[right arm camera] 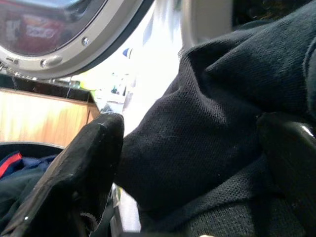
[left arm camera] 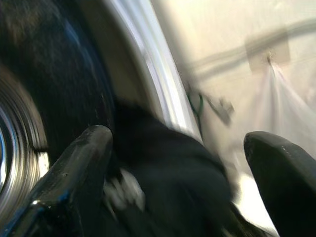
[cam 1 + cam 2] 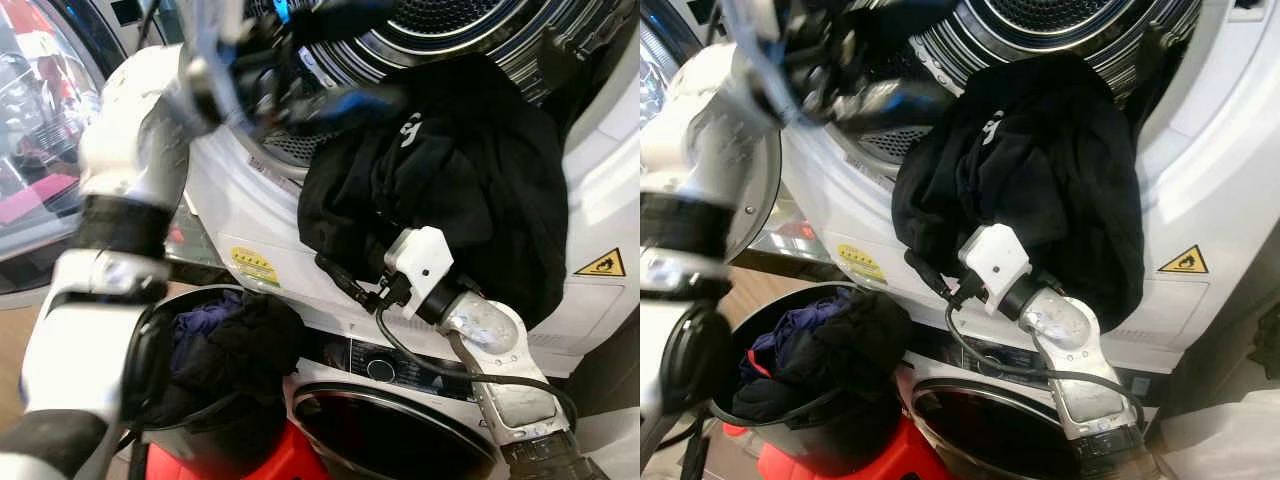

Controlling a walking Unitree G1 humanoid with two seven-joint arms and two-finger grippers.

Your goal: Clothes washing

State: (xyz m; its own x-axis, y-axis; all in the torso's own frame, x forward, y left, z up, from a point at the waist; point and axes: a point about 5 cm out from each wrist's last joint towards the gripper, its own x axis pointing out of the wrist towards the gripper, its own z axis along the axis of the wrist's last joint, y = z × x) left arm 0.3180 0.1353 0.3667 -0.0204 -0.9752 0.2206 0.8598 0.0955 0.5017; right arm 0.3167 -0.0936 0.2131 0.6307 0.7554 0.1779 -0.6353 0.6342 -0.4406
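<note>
Knit black fabric is sitting between the two fingers of the right claw [image 1: 190, 163], which are spread wide with only one of them at the cloth and the other clear of its edge. You can see the weave up close in the right wrist view, kind of a chunky sweater texture. From the head views the right arm is reaching up from below with its white wrist block pushed into the bottom of the black garment [image 3: 470, 170], so one finger is getting lost in the folds there, while the other shows outside the cloth.

That garment is draping out of the open upper drum [image 3: 440, 20] and hanging down over the white front panel [image 3: 590, 190], bunched and floppy, with a small white logo near the top. The drum rim is shiny ribbed metal.

The left claw [image 2: 177, 182] is up at the drum mouth, fingers standing wide apart with dark cloth lying between them, but it's all motion-blurred so I can't say if it's actually touching. The left arm is smearing across the left of the head views.

Down below, a round black basket [image 3: 820, 440] is holding more dark and purple clothes [image 3: 815, 345], sitting on something red. A second machine's dark round door [image 3: 390, 435] is right under the right arm, so room is looking tight there.
</note>
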